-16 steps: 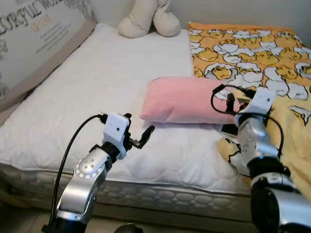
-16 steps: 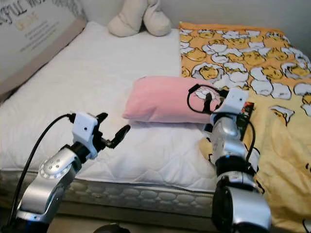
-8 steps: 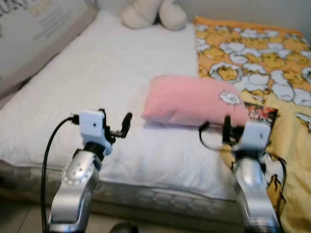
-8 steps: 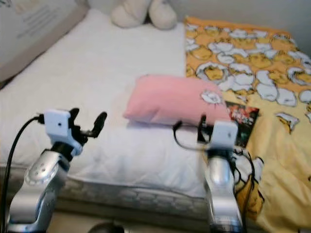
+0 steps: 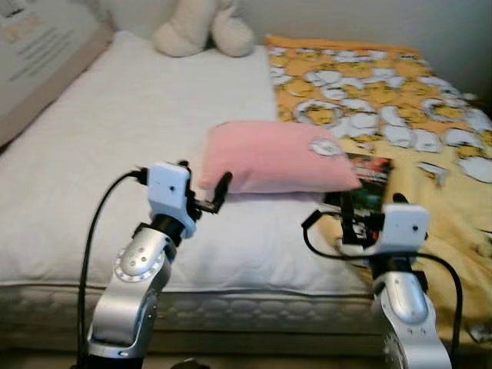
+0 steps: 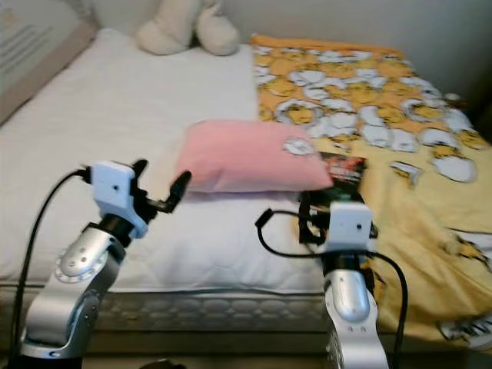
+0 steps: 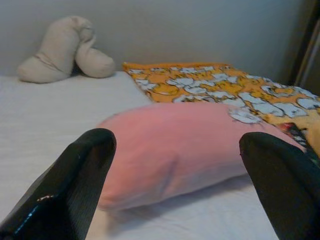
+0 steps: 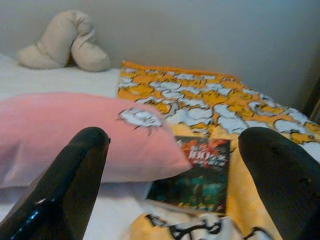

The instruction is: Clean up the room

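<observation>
A pink pillow (image 5: pixel 277 157) lies across the middle of the white mattress (image 5: pixel 115 146), its right end resting over a dark book (image 5: pixel 367 171). The book sits on the edge of a yellow duck-print blanket (image 5: pixel 369 84). My left gripper (image 5: pixel 206 192) is open, just in front of the pillow's left end; the left wrist view frames the pillow (image 7: pixel 185 150) between its fingers (image 7: pixel 70 190). My right gripper (image 5: pixel 361 219) is open too, low by the bed's front edge, short of the book (image 8: pixel 197 172).
A beige plush toy (image 5: pixel 201 31) sits at the head of the bed against the wall. A large printed board (image 5: pixel 38 54) leans along the bed's left side. The blanket covers the right half and hangs over the front edge.
My right gripper has drawn back from the pillow's right end towards the bed's front edge, uncovering the book. The camera has shifted; the left gripper stays in front of the pillow.
</observation>
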`<state>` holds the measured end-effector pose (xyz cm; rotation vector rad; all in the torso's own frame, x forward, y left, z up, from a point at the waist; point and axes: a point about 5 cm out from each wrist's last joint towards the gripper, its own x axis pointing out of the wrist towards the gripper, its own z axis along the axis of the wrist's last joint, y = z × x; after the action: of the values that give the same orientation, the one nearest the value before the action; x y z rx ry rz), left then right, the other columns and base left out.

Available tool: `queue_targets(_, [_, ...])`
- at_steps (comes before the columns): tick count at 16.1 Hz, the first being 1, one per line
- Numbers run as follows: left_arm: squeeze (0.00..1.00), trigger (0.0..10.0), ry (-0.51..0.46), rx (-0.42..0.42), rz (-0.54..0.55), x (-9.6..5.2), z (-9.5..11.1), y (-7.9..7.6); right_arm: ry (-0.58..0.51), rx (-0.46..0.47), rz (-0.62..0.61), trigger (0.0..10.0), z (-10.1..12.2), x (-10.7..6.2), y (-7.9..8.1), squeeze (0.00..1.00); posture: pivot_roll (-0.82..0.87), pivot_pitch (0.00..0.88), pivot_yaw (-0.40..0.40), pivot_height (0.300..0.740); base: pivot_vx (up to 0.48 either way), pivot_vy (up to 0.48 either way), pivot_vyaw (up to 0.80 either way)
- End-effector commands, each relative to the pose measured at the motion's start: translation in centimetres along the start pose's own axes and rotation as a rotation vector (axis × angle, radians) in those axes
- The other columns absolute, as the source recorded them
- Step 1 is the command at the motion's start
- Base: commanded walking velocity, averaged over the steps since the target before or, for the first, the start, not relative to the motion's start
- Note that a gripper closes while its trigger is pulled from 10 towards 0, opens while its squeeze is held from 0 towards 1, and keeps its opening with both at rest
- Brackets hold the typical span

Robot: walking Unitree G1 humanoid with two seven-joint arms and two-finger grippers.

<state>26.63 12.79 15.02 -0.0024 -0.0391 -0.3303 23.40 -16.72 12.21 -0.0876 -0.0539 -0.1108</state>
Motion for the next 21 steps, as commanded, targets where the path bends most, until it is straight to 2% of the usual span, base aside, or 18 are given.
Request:
queue_targets(1, [0.00,10.0,0.001,-0.005,-0.009,0.3,-0.1,-0.2,0.009,0.000,-0.013,10.0,0.0,0.3,-0.6,0.00,0.00,0.000,-0.014,0.740,0.000,-0.424,0.00])
queue_targets(3, [0.00,10.0,0.023,-0.020,0.024,0.4,-0.8,0.5,0.010,0.014,0.002,10.0,-0.1,0.8,-0.6,0.00,0.00,0.000,-0.012,0.740,0.131,-0.411,0.00])
queue_targets(6, [0.00,10.0,0.017,-0.025,0.035,0.6,-0.8,0.6,0.015,0.015,-0.003,10.0,-0.1,1.2,-0.6,0.00,0.00,0.000,-0.009,0.740,0.386,-0.281,0.00])
queue_targets(10, [0.00,10.0,0.030,-0.026,0.042,0.7,-1.1,0.5,0.022,0.022,0.022,10.0,-0.3,1.9,-0.2,0.00,0.01,0.000,-0.010,0.740,0.000,0.000,0.00])
queue_targets(13, [0.00,10.0,0.000,0.034,0.010,1.1,-0.5,0.3,0.030,0.025,0.037,10.0,-0.6,2.7,0.1,0.00,0.02,0.000,-0.004,0.740,0.465,0.000,0.00])
queue_targets(16, [0.00,10.0,-0.027,0.030,-0.005,1.6,0.4,0.2,0.023,0.029,0.036,10.0,-0.4,3.1,0.1,0.00,0.02,0.000,-0.002,0.740,0.469,0.000,0.00])
queue_targets(21, [0.00,10.0,-0.033,0.030,-0.024,1.7,0.5,-0.1,0.019,0.033,0.034,10.0,-0.5,3.3,0.2,0.00,0.02,0.000,0.002,0.740,0.468,0.000,0.00])
